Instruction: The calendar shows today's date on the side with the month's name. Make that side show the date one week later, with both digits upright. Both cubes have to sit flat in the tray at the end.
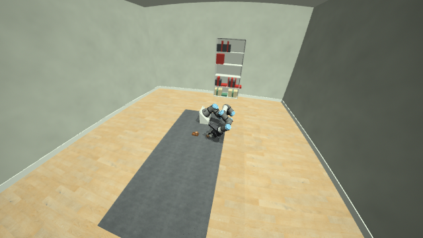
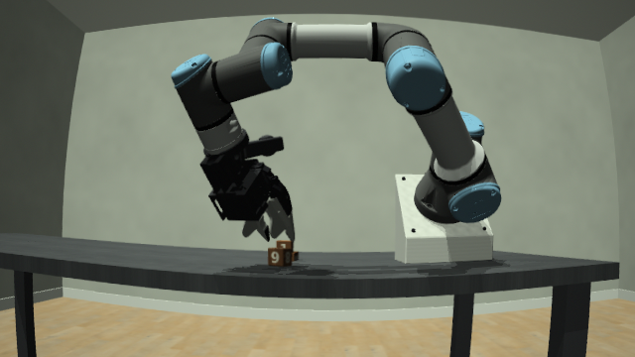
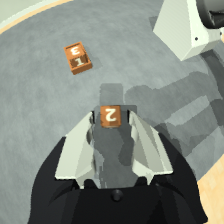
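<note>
The calendar [image 1: 193, 133] [image 2: 296, 256] [image 3: 82, 70] stood on the surface [image 1: 168, 172] [image 2: 149, 255] [image 3: 30, 105], well apart from the loose cube [image 1: 207, 135] [image 2: 274, 257] [image 3: 110, 115], which lay outside its tray. The other cube [image 2: 284, 244] [image 3: 75, 50] was in the tray, a 3 on top and a 1 on the side toward the vacant place. We had the gripper [image 1: 209, 135] [image 2: 281, 240] [image 3: 110, 111] slanted low over the loose cube, its fingers partly spread and pinching nothing, the gap a little wider than the cube. Its top showed a 2, and two sides showed a 9 and an 8. We judged the step in hand to be lining up a grasp to turn or carry this cube. The next move called for a straight, centred descent along the tilt, then an even squeeze, since one tip landing early could have shoved the cube askew. We could not read the month side, so the target date remained uncertain to us.
</note>
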Tool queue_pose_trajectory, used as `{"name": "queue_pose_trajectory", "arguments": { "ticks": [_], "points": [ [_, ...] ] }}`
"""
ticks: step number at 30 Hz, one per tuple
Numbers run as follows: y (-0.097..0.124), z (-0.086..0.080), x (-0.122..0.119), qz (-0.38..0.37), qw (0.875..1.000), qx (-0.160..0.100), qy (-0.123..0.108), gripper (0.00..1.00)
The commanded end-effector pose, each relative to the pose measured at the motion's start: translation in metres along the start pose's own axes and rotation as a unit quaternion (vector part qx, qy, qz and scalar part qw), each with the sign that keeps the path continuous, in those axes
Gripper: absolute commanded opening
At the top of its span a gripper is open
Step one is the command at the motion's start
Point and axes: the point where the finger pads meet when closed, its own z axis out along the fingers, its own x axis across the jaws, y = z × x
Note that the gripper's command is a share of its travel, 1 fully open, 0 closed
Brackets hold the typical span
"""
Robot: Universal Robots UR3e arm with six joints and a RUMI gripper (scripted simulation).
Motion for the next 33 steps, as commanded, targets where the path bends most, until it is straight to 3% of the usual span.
{"name": "queue_pose_trajectory", "arguments": {
  "ticks": [1, 12, 33],
  "points": [
    [0.007, 0.006, -0.001, 0.000, 1.000, 0.000, -0.001, 0.29],
    [0.019, 0.019, -0.001, 0.000, 1.000, 0.000, -0.001, 0.29],
    [0.025, 0.024, -0.001, 0.000, 1.000, 0.000, -0.001, 0.29]
  ]
}}
